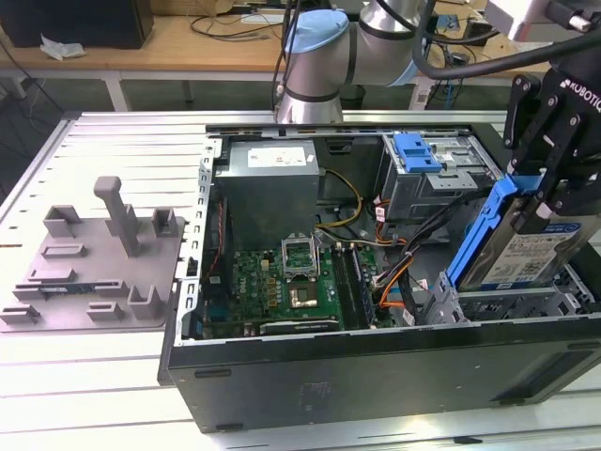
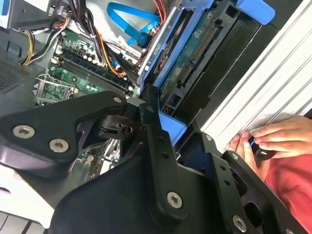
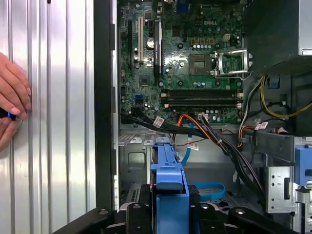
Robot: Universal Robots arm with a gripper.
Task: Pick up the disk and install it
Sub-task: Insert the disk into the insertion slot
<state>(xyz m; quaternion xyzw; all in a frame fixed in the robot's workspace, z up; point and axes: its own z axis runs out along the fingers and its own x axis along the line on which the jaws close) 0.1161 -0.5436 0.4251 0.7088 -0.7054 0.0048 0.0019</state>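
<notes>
Farthest to the exterior view's left, a grey moulded plastic fixture point(image 1: 94, 263) is seen; rightward, past orange cables point(image 1: 394, 282), the silver rectangular blue-railed disk point(image 1: 535, 249) is held tilted over the metal drive cage point(image 1: 470, 303), clamped in the fingers of the black gripper point(image 1: 547, 193); a rail could be jammed by that tilt.

Arm bent fwd — hand point(image 1: 549, 193) angled down, clamped tight.

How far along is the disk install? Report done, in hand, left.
Done: the disk is picked up. In hand: the gripper is shut on it, holding it tilted over the drive cage at the exterior view's right of the open computer case. Left: the disk is not yet seated in the cage.
</notes>
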